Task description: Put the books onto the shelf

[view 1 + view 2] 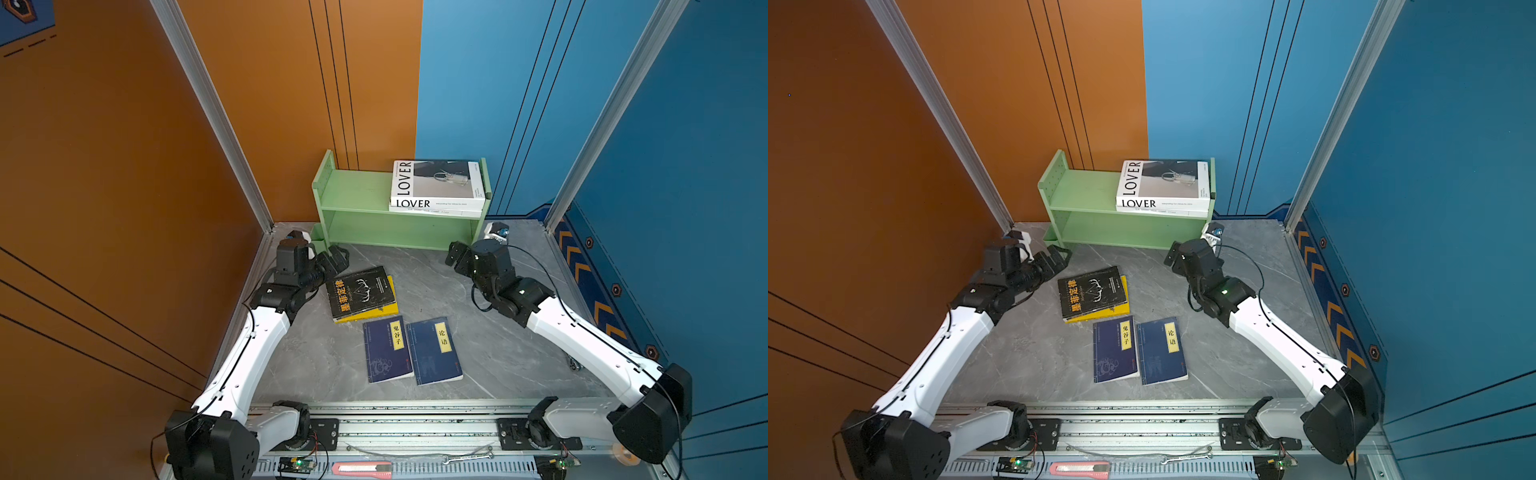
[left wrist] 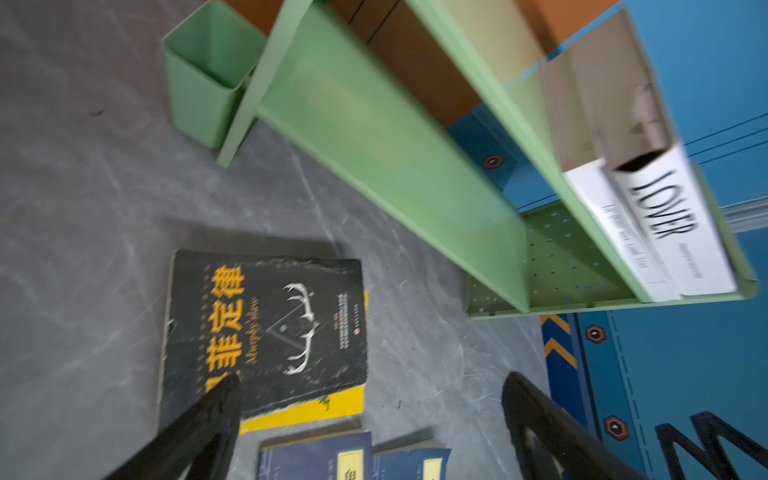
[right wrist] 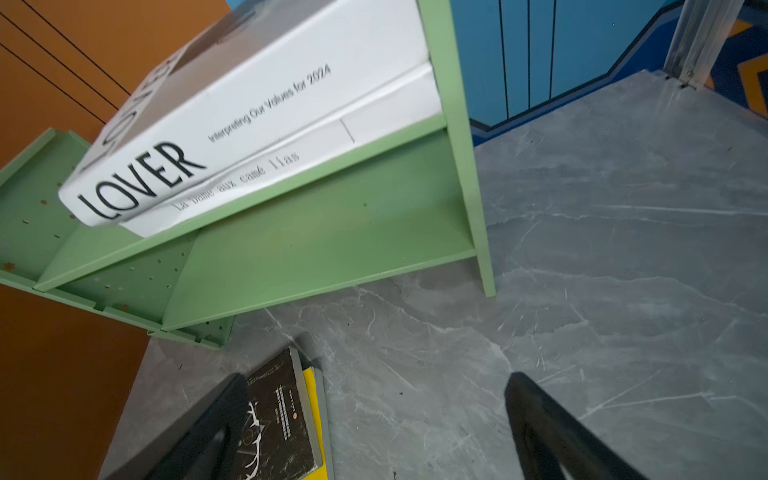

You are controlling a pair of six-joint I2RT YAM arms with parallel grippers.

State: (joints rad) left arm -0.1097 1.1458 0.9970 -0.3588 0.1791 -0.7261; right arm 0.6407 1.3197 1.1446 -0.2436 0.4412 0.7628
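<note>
The pale green shelf (image 1: 353, 193) (image 1: 1084, 195) stands at the back. On the right of its top tier the white "LOVER" book (image 1: 436, 183) (image 3: 257, 95) lies flat on a second white book (image 1: 432, 212) (image 2: 619, 232). On the table a black book with yellow characters (image 1: 359, 293) (image 2: 270, 328) covers a yellow book (image 1: 368, 316). Two navy books (image 1: 386, 349) (image 1: 434, 351) lie side by side nearer the front. My left gripper (image 1: 338, 257) (image 2: 372, 380) hangs open by the shelf's left foot, above the black book's corner. My right gripper (image 1: 453, 253) (image 3: 378, 377) is open over bare table by the shelf's right foot.
A small green cup (image 1: 318, 243) (image 2: 208, 83) clings to the shelf's left side. Orange and blue walls close in behind and beside the shelf. A metal rail (image 1: 415, 428) runs along the front, with a red box cutter (image 1: 361, 468) and a wrench (image 1: 467, 458).
</note>
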